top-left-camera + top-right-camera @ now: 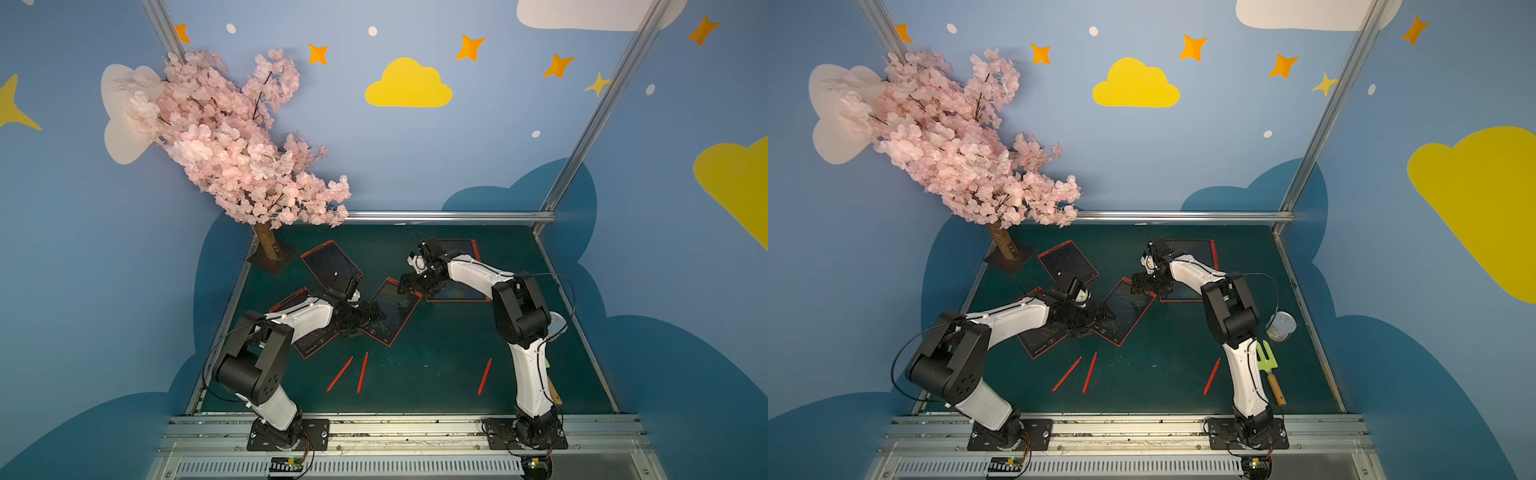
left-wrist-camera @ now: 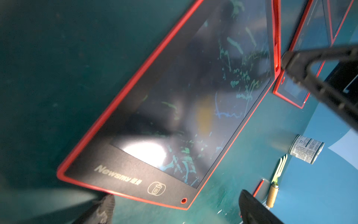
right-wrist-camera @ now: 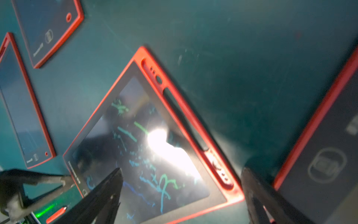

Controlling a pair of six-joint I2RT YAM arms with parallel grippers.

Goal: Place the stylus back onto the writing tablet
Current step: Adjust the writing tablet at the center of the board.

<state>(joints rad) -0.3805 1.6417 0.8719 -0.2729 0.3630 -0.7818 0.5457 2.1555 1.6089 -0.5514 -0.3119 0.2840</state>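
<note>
Left tool (image 1: 372,311) and right tool (image 1: 404,286) gape empty at opposite corners of the scribbled tablet (image 1: 395,309), its slot (image 3: 184,118) seemingly vacant; three styluses (image 1: 362,372) lie on the worktop (image 1: 428,353), none yet returned.

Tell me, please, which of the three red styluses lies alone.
The stylus beside the right arm lies alone on the mat; the other two lie close together, nearer the left arm.

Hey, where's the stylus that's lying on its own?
In both top views the lone stylus lies on the green mat toward the right front, just left of the right arm's lower link, touching nothing.
</note>
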